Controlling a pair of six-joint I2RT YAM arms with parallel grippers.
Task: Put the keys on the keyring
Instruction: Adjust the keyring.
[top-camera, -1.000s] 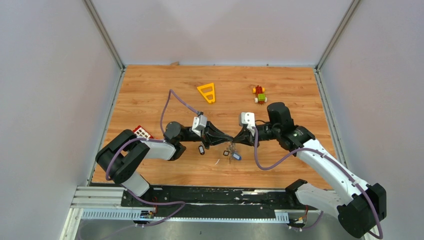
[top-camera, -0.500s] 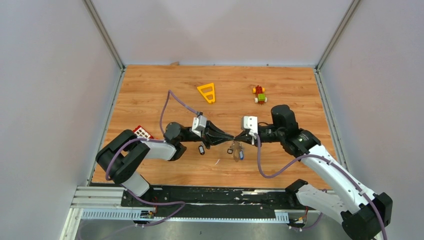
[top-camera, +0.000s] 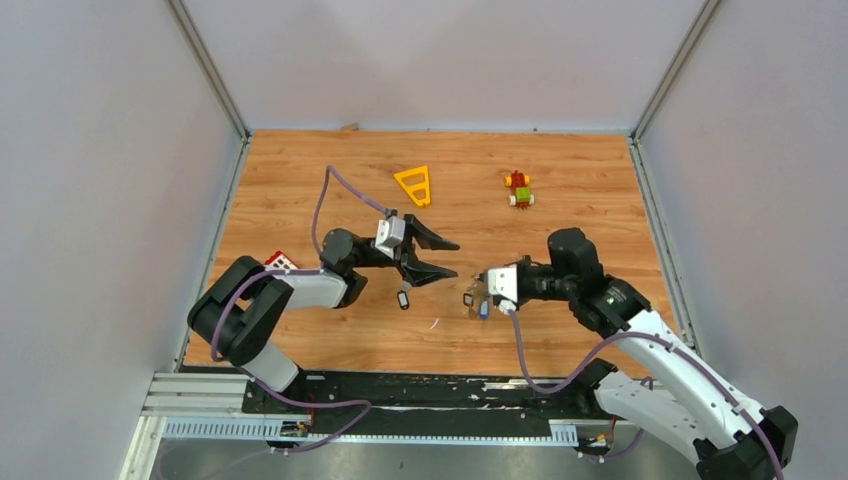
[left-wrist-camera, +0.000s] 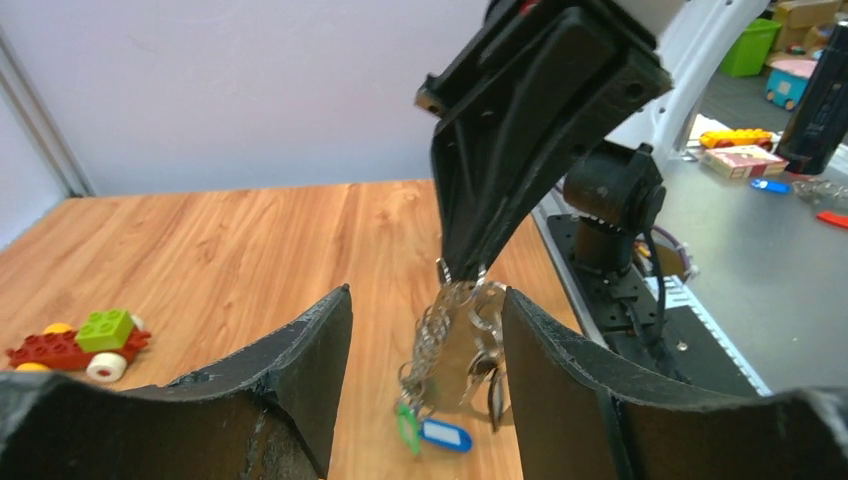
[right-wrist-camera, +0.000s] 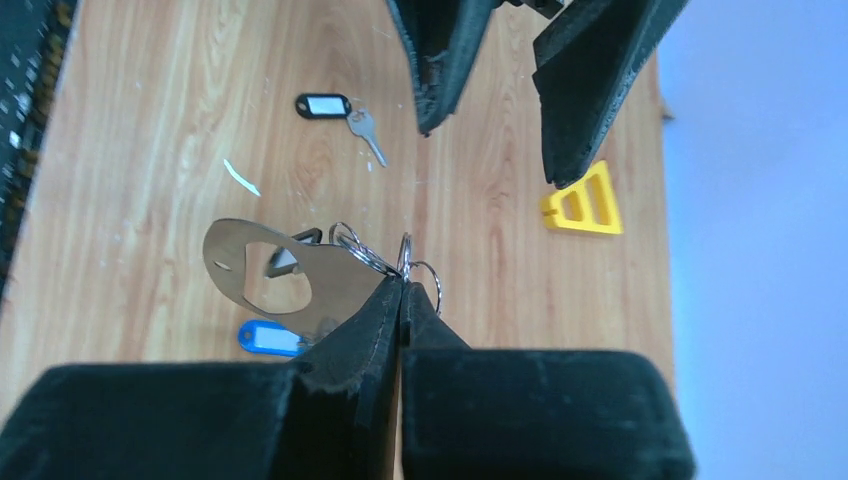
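From above, the left gripper (top-camera: 456, 259) stands wide open with nothing in it. The right gripper (top-camera: 484, 280) faces it, well apart, pinched shut on the keyring (top-camera: 474, 300), which dangles clear of the table (top-camera: 300, 180). One loose key (top-camera: 403, 298) with a black tag lies flat just on the near side of the left jaws, so the left arm is the nearer one to fetch it

In the left wrist view the keyring (left-wrist-camera: 450, 340) hangs straight ahead between the spread fingers, long axis vertical. Three tags swing at its foot, one green tag, one blue tag and one black tag

In the right wrist view the jaws are closed tight on a small wire ring joined to the flat silver loop. The loose key (right-wrist-camera: 365, 130) lies beyond, blade pointing away from its tag
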